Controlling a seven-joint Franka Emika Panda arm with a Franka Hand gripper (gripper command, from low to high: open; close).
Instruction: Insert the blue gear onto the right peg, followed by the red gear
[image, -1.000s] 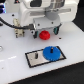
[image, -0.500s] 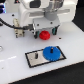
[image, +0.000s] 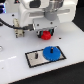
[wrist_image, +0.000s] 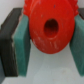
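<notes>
The blue gear (image: 51, 53) lies flat on the white black-rimmed base plate (image: 35, 59), at the plate's end toward the exterior view's right. The right peg sticks up through the blue gear's centre hole. A thin dark peg (image: 37, 56) stands at the plate's other end. My gripper (image: 46, 32) hangs above and behind the plate, shut on the red gear (image: 46, 35). In the wrist view the red gear (wrist_image: 50, 28) fills the gap between my two teal pads (wrist_image: 22, 44), its centre hole facing the camera.
The white table (image: 15, 70) carries the plate. A dark cable or fixture (image: 18, 31) lies at the exterior view's left behind the arm. The arm's white body (image: 37, 12) fills the upper middle.
The arm with the red gear has barely shifted. The blue gear stays on the plate.
</notes>
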